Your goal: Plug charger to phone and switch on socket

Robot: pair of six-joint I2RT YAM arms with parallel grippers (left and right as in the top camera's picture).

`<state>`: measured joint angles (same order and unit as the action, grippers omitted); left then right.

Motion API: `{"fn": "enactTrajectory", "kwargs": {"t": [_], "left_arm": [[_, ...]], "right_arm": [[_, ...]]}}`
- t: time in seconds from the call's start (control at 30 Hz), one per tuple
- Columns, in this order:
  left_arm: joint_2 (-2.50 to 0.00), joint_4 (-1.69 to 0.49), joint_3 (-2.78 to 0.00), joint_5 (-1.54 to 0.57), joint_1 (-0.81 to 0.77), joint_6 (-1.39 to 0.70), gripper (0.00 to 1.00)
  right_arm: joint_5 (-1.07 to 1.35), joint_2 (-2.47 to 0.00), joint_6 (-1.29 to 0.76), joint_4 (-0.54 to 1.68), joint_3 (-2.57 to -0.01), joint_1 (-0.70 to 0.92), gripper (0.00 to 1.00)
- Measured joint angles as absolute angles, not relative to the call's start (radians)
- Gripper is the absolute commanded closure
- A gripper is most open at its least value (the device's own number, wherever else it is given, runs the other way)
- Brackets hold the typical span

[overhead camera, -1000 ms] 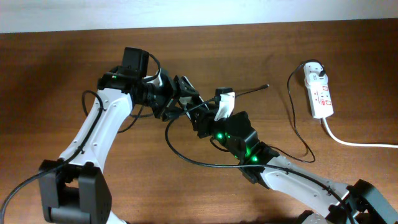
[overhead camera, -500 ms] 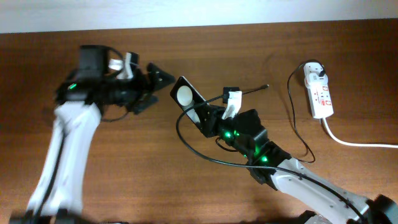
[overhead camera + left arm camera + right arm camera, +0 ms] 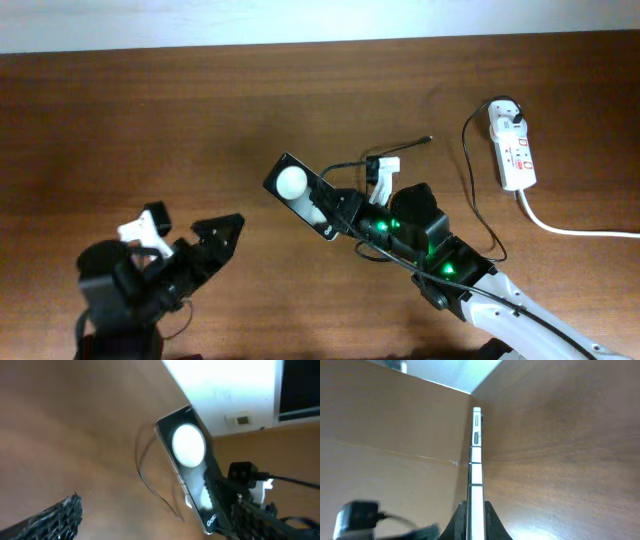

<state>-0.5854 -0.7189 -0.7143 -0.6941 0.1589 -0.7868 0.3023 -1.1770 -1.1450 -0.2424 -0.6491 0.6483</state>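
Note:
The black phone (image 3: 292, 183) is held tilted above the table, one round white shape on its screen. My right gripper (image 3: 335, 215) is shut on its lower end; in the right wrist view the phone (image 3: 476, 460) stands edge-on between the fingers (image 3: 476, 520), its port empty. The phone also shows in the left wrist view (image 3: 187, 455). The charger's thin black cable (image 3: 475, 195) runs from the black plug (image 3: 503, 112) in the socket (image 3: 516, 155), under my right arm, to a loose tip (image 3: 428, 139) on the table. My left gripper (image 3: 215, 238) is open and empty at the front left, far from the phone.
A thick white cord (image 3: 570, 228) leaves the socket toward the right edge. A loop of thin cable (image 3: 145, 477) lies on the wood beside the phone. A white wall borders the table's far edge.
My left arm has let go near the phone and swung back to the front left. My right gripper keeps hold of the phone, which has shifted slightly.

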Motion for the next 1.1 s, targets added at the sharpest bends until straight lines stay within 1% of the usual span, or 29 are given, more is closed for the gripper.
{"fn": "enactTrajectory", "kwargs": {"t": [0.03,0.13,0.17,0.2,0.27,0.33,0.37,0.4,0.5,0.57,0.67,0.73,0.8,0.83,0.87,0.9,0.97,1.0,1.07,1.1], "left_arm": [[-0.631,-0.589,-0.628,-0.779,0.159,-0.899,0.01],[-0.787,-0.32,-0.566,-0.863,0.1,-1.102,0.01],[-0.857,-0.194,-0.569,-0.876,0.041,-1.165,0.02],[-0.908,-0.115,-0.564,-0.872,-0.006,-1.221,0.05],[-1.005,-0.066,-0.564,-0.86,-0.086,-1.306,0.12],[-1.091,-0.056,-0.564,-0.837,-0.144,-1.397,0.23],[-1.124,-0.048,-0.565,-0.817,-0.159,-1.449,0.27],[-1.134,-0.017,-0.565,-0.802,-0.162,-1.487,0.28],[-1.146,0.164,-0.561,-0.756,-0.163,-1.592,0.29],[-1.147,0.214,-0.561,-0.728,-0.173,-1.644,0.34],[-1.148,0.244,-0.561,-0.698,-0.237,-1.673,0.6],[-1.15,0.24,-0.56,-0.691,-0.25,-1.677,0.82],[-1.152,0.236,-0.558,-0.686,-0.25,-1.678,0.95],[-1.152,0.251,-0.557,-0.683,-0.25,-1.673,0.99],[-1.152,0.259,-0.557,-0.682,-0.25,-1.676,1.0],[-1.152,0.259,-0.557,-0.681,-0.25,-1.687,1.0],[-1.152,0.248,-0.557,-0.68,-0.25,-1.706,1.0],[-1.153,0.243,-0.557,-0.679,-0.252,-1.712,1.0],[-1.155,0.235,-0.556,-0.668,-0.254,-1.703,1.0],[-1.155,0.235,-0.555,-0.66,-0.254,-1.682,1.0]], "right_arm": [[0.303,-1.177,-1.153,-0.24,-0.649,0.648,0.96],[0.306,-1.177,-1.238,-0.208,-0.649,0.648,0.96],[0.305,-1.177,-1.28,-0.205,-0.649,0.648,0.96],[0.307,-1.176,-1.317,-0.206,-0.649,0.648,0.96],[0.306,-1.177,-1.367,-0.204,-0.649,0.648,0.96],[0.31,-1.177,-1.404,-0.205,-0.649,0.648,0.96],[0.317,-1.177,-1.426,-0.191,-0.649,0.648,0.96],[0.324,-1.177,-1.443,-0.191,-0.649,0.648,0.96],[0.342,-1.177,-1.487,-0.195,-0.649,0.651,0.96],[0.34,-1.177,-1.544,-0.195,-0.649,0.682,0.96],[0.323,-1.19,-1.602,-0.209,-0.649,0.702,0.96],[0.313,-1.19,-1.627,-0.216,-0.65,0.702,0.96],[0.304,-1.19,-1.652,-0.226,-0.656,0.701,0.96],[0.301,-1.19,-1.693,-0.231,-0.658,0.7,0.96],[0.3,-1.19,-1.736,-0.233,-0.66,0.698,0.96],[0.301,-1.19,-1.742,-0.231,-0.66,0.698,0.91],[0.301,-1.19,-1.72,-0.218,-0.662,0.698,0.71],[0.301,-1.19,-1.687,-0.193,-0.665,0.7,0.65],[0.3,-1.19,-1.656,-0.124,-0.672,0.7,0.37],[0.3,-1.19,-1.625,-0.096,-0.675,0.7,0.3]]}}
